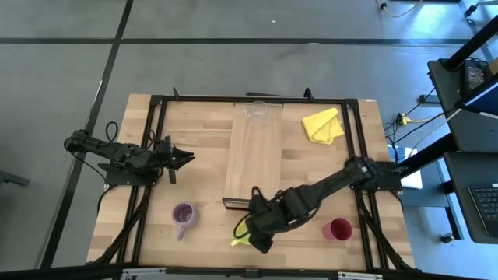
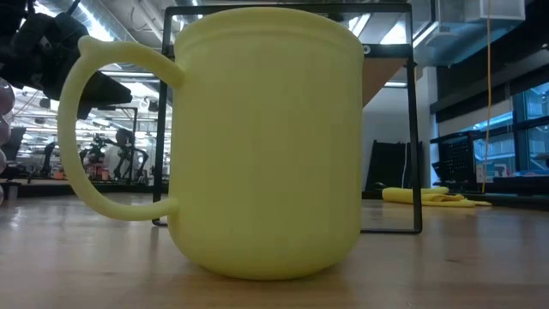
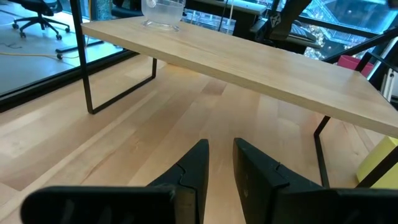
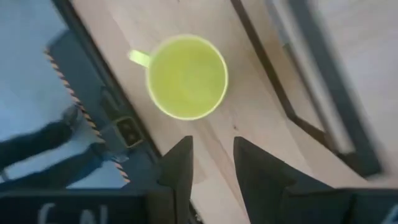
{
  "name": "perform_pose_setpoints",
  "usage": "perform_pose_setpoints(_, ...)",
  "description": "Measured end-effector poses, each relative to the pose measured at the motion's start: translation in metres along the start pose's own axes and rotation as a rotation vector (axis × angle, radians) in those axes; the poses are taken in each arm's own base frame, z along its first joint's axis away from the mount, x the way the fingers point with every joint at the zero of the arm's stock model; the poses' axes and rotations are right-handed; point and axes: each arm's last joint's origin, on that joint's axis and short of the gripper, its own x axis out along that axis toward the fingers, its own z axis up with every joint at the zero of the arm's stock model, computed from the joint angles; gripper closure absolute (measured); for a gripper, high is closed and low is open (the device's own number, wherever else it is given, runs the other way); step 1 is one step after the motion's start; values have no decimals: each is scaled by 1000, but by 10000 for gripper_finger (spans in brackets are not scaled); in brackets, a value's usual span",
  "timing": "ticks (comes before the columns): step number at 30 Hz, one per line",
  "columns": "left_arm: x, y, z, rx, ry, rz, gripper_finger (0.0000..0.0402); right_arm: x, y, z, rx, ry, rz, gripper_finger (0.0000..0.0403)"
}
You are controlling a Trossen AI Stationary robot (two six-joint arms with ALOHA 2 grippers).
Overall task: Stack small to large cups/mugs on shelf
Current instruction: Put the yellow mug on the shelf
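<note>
The yellow-green mug [image 4: 186,76] stands upright on the tabletop near the front edge, its handle [image 4: 138,58] sticking out. It fills the low view [image 2: 266,146]. My right gripper [image 4: 211,146] hovers above it, pointing down, open and empty; in the high view [image 1: 257,227] it hides most of the mug [image 1: 237,241]. The clear glass [image 1: 257,115] stands on the far end of the shelf [image 1: 253,163]. The purple mug [image 1: 184,218] and the red cup [image 1: 339,229] stand on the table near the front. My left gripper [image 3: 221,155] waits at the left, open a little, empty.
A yellow cloth [image 1: 323,124] lies at the table's far right. A black frame [image 1: 159,117] runs around the tabletop. The shelf stands on thin dark legs [image 3: 87,74], with room under it. Bare wood lies between the shelf and my left gripper.
</note>
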Motion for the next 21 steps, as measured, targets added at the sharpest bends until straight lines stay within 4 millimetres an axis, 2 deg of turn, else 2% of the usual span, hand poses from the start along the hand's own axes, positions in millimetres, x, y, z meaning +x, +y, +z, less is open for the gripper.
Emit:
perform_pose_setpoints(6, 0, 0, 0, 0, 0, 0, 334, 53, 5, 8, 14, 43, -85, 286)
perform_pose_setpoints(9, 0, 0, 0, 0, 0, 0, 334, 73, 6, 9, 63, 56, -120, 285)
perform_pose_setpoints(16, 0, 0, 0, 0, 0, 0, 334, 80, 6, 10, 83, 39, -145, 285)
perform_pose_setpoints(21, 0, 0, 0, 0, 0, 0, 334, 74, 6, 13, 149, 31, -117, 285)
